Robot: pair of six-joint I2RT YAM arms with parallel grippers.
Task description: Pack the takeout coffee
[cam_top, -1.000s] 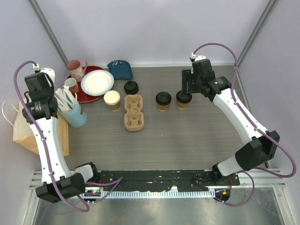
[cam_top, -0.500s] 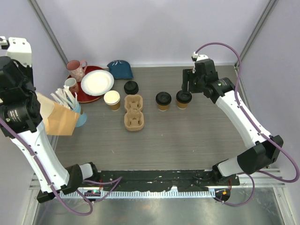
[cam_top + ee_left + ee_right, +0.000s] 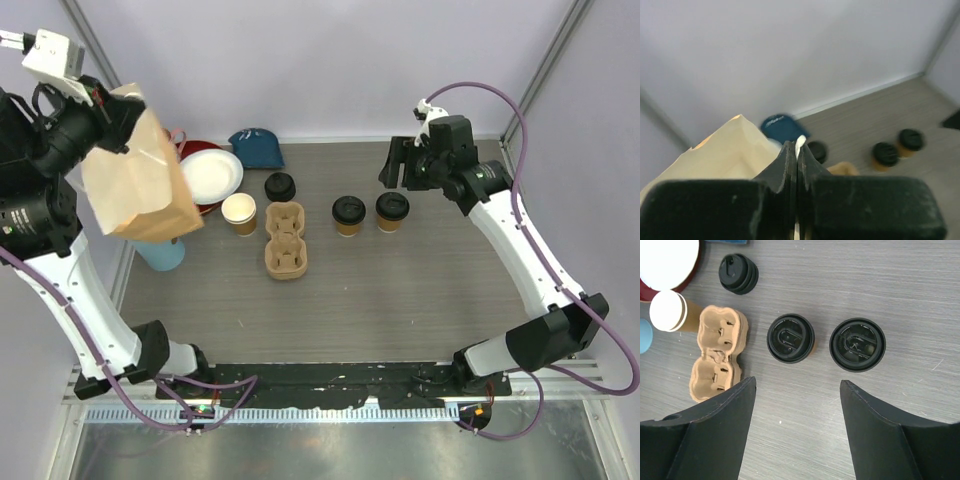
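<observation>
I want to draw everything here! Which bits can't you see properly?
- Drink inside the two lidded cups: right wrist view, black lids cover it.
- Most of the blue cup: top view, the paper bag hangs over it.
- Left part of the red plate: top view, same bag.

Arms, qty 2: left arm (image 3: 75, 290), right arm (image 3: 520, 250). Links were white, joint housings black. Purple cable (image 3: 470, 86) ran ext. along each. End fingers (image 3: 715, 440) were matte black, wedge-shaped.
</observation>
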